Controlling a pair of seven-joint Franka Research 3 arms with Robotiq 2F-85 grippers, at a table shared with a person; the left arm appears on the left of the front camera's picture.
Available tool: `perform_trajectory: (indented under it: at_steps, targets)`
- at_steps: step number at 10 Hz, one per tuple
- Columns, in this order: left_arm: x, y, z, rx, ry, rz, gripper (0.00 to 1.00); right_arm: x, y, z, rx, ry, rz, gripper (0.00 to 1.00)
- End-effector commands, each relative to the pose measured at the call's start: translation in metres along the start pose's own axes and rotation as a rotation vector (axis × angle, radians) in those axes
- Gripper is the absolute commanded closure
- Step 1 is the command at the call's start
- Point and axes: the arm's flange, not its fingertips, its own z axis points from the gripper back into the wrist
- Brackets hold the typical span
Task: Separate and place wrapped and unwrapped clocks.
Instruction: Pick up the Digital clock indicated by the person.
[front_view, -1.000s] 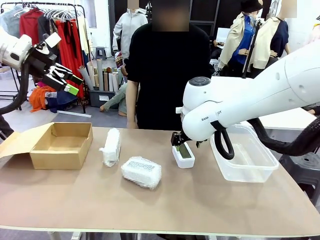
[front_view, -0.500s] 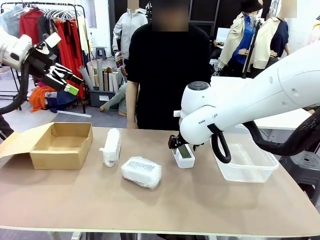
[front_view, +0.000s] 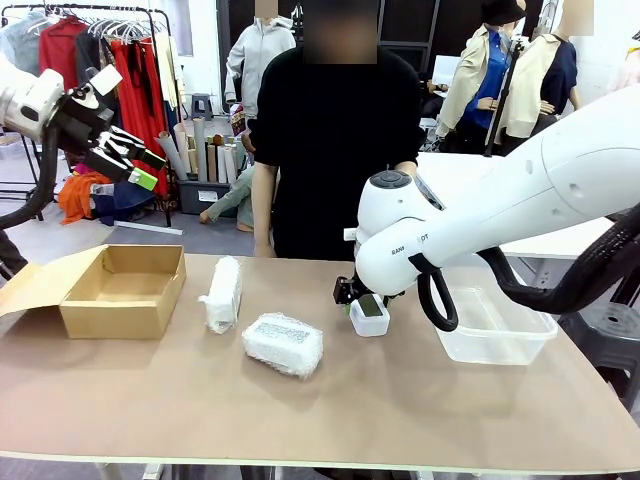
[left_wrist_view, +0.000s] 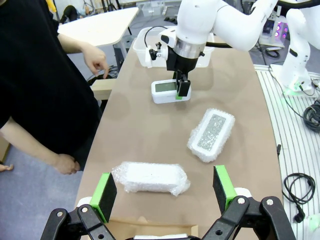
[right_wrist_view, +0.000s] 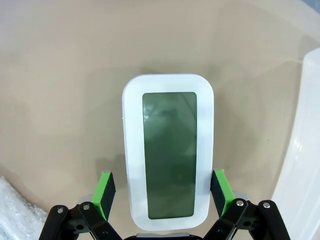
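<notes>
At the far left our cardboard box stands open with its flap out, and we see nothing in it; above it our left gripper hangs in the air with its jaws apart, holding nothing; next along the table comes one wrapped clock standing on edge near the box, then a second wrapped clock lying flat just beside it; both should be light, and the bubble wrap will squash and slide under the pads, so we would take them across the short sides with a firm squeeze; right of the middle the bare clock lies screen up on the table, and our right gripper is down over it with a green pad on each long side, not yet clamped; we judge it stiff, light and smooth, with a screen that may scratch, so the long edges are the place to hold; at the right the clear plastic bin looks empty.
</notes>
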Motion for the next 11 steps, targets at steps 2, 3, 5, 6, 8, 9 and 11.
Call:
perform_trajectory:
  at_steps: [2,3,5,6,8,9,11]
  targets:
    - [0.002,-0.001,0.002,0.007,-0.002,-0.002,0.00,0.012,0.004,-0.008,-0.015,-0.011,0.024,0.00]
    - [0.002,-0.001,0.002,0.007,-0.002,-0.002,0.00,0.014,0.003,-0.012,-0.012,-0.012,0.024,0.00]
    - [0.002,-0.001,0.002,0.007,-0.002,-0.002,0.00,0.020,0.000,-0.020,-0.011,-0.014,0.014,0.00]
    - [0.002,-0.001,0.002,0.007,-0.002,-0.002,0.00,0.022,-0.001,-0.023,-0.009,-0.008,0.012,0.00]
    - [0.002,-0.001,0.002,0.007,-0.002,-0.002,0.00,0.022,-0.003,-0.023,0.008,-0.025,0.036,0.22]
    - [0.002,-0.001,0.002,0.007,-0.002,-0.002,0.00,0.022,-0.004,-0.022,0.005,-0.029,0.027,0.42]
    - [0.002,-0.001,0.002,0.007,-0.002,-0.002,0.00,0.022,-0.006,-0.018,0.005,-0.024,0.018,0.82]
